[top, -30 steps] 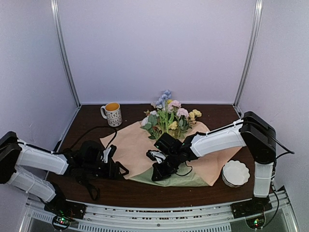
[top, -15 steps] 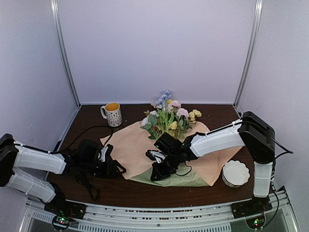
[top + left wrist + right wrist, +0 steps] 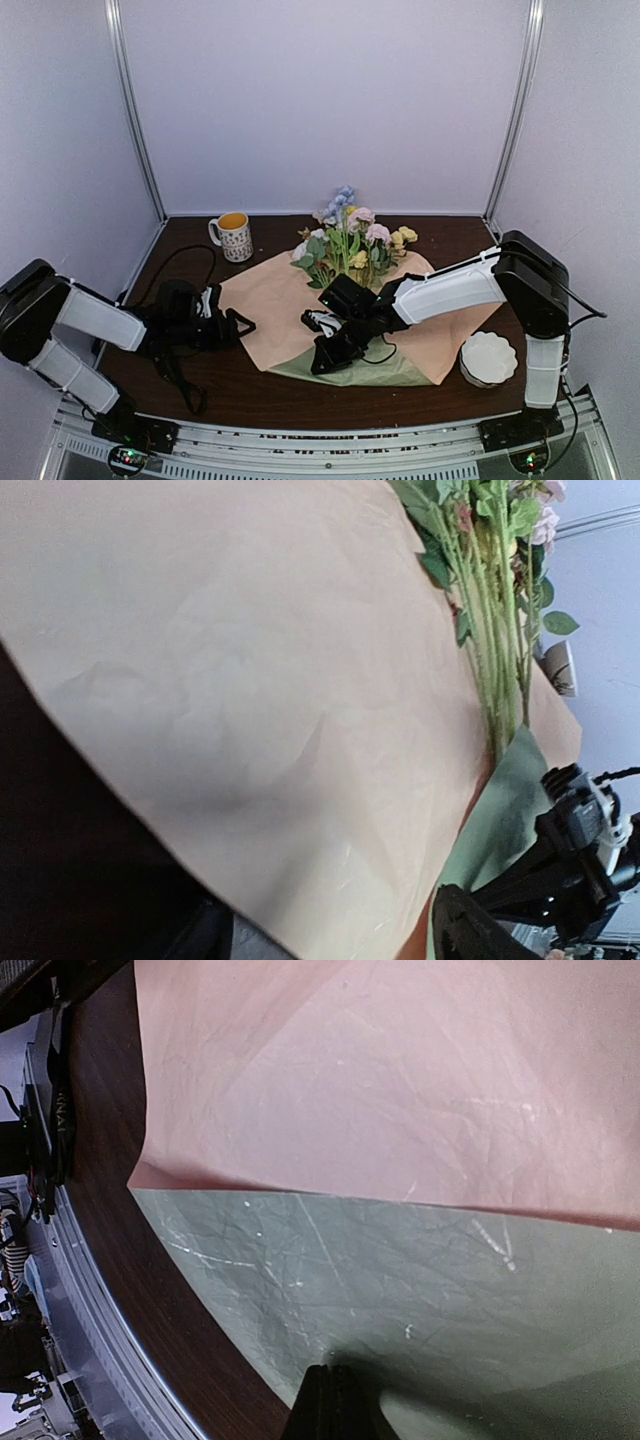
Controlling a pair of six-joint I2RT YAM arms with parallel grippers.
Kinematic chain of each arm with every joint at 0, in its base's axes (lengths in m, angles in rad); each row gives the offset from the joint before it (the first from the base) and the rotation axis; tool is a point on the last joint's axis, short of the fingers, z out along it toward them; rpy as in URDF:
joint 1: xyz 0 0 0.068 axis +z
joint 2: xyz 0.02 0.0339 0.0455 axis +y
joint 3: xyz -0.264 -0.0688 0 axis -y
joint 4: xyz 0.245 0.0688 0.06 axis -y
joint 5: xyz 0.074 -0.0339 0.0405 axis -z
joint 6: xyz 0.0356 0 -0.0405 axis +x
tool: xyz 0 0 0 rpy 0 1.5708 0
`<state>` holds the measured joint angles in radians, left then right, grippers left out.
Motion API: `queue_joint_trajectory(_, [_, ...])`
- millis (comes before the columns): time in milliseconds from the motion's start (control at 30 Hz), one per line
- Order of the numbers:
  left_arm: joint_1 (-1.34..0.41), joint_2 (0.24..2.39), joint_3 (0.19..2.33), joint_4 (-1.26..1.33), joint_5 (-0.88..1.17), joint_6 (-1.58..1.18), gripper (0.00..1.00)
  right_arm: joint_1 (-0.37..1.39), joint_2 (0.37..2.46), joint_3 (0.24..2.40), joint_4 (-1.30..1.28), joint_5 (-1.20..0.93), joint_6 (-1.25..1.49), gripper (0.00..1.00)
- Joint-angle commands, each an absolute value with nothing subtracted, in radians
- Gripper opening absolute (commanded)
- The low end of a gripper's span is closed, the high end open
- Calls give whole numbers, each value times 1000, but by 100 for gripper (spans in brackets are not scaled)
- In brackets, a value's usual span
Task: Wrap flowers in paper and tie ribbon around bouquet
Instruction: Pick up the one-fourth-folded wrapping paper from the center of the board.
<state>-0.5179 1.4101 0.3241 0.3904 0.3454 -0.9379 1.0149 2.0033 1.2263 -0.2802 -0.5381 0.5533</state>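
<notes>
Two grippers tended the large peach-and-sage paper sheet (image 3: 270, 295): right gripper (image 3: 320, 362) clenched on its folded green flap, left gripper (image 3: 238, 325) gaping at its left edge. Wrapping seemed begun; the flap needed carrying over the pastel long-stemmed flowers (image 3: 350, 240) lying there.

**Right wrist: tips together at the green edge**

The paper (image 3: 400, 1090) fills most of my view, peach side above and sage-green side below. My right gripper (image 3: 335, 1405) shows at the bottom, fingers pressed together by the green edge. The dark table (image 3: 110, 1260) runs along the left.
</notes>
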Motion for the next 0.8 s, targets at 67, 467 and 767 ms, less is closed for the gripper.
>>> queue_joint_trajectory(67, [-517, 1639, 274, 614, 442, -1060, 65, 1015, 2034, 1227, -299, -501, 556, 0])
queue_joint_trajectory(467, [-536, 1566, 235, 610, 370, -1054, 31, 1014, 2043, 1226, -297, -502, 562, 0])
queue_joint_trajectory(767, [-599, 1470, 341, 478, 309, -963, 0, 1012, 2042, 1210, -277, -506, 573, 0])
